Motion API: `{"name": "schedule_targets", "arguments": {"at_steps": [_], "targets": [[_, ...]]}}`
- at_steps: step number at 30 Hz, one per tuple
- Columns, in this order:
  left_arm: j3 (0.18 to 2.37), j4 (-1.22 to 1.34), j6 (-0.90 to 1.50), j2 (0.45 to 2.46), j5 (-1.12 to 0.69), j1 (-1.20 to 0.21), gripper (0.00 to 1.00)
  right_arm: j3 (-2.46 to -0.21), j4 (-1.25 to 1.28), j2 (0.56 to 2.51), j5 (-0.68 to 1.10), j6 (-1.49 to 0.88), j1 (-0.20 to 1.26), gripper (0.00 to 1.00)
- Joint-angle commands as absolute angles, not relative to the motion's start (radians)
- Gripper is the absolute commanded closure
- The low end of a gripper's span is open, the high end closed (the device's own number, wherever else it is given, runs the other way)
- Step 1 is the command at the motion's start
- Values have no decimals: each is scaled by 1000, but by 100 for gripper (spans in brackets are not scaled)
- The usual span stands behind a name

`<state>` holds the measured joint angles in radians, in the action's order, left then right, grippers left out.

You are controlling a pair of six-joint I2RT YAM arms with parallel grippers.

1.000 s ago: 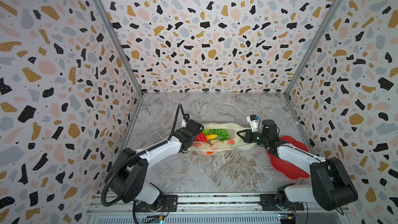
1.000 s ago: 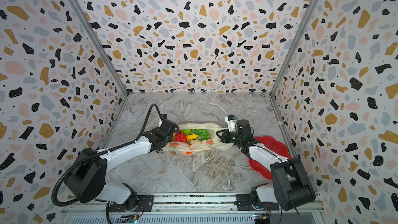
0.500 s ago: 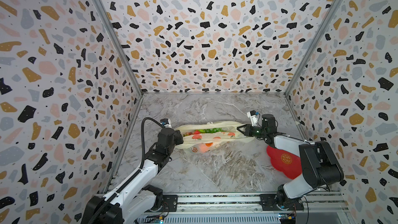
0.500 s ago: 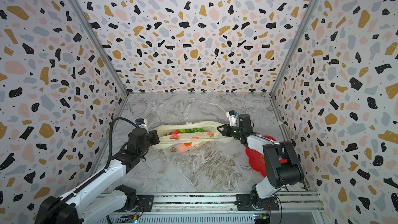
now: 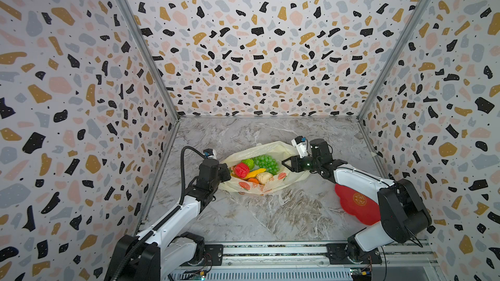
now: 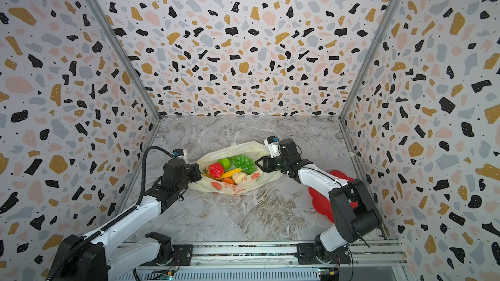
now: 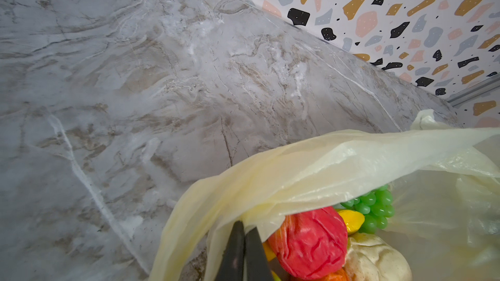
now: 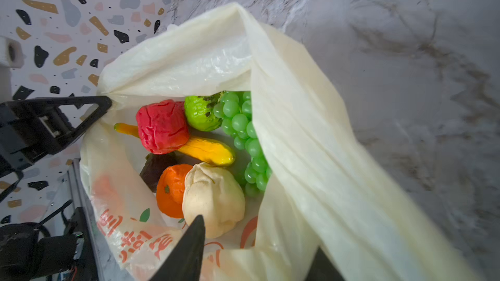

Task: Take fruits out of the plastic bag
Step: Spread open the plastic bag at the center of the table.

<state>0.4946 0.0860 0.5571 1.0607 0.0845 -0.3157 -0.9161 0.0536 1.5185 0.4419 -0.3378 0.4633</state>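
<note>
Yellowish plastic bag (image 5: pixel 270 149) lies on the table (image 5: pixel 273 212), left rim pinched in the closed left gripper (image 5: pixel 229 171), and the fruits (image 5: pixel 254 170) inside sit just left of the right gripper (image 5: pixel 284 164), its jaws apart.

A red flower-shaped plate (image 5: pixel 351 208) with a gold emblem was laid flat on the marble-patterned tabletop (image 5: pixel 270 212), which was enclosed by terrazzo-patterned walls (image 5: pixel 257 50) on three sides.
</note>
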Motion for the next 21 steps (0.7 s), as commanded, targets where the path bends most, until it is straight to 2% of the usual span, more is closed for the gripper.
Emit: {"name": "schedule_targets", "arguments": {"at_steps": [1, 7, 16, 21], "targets": [[513, 104, 541, 1049, 94, -327, 100, -1012, -88, 1494, 245, -294, 483, 46], [517, 96, 542, 1046, 107, -333, 100, -1132, -186, 1558, 55, -212, 560, 39], [506, 90, 548, 1041, 131, -335, 100, -1242, -195, 1649, -95, -123, 595, 27], [489, 103, 557, 1028, 133, -335, 100, -1313, -206, 1773, -71, -66, 565, 31]]}}
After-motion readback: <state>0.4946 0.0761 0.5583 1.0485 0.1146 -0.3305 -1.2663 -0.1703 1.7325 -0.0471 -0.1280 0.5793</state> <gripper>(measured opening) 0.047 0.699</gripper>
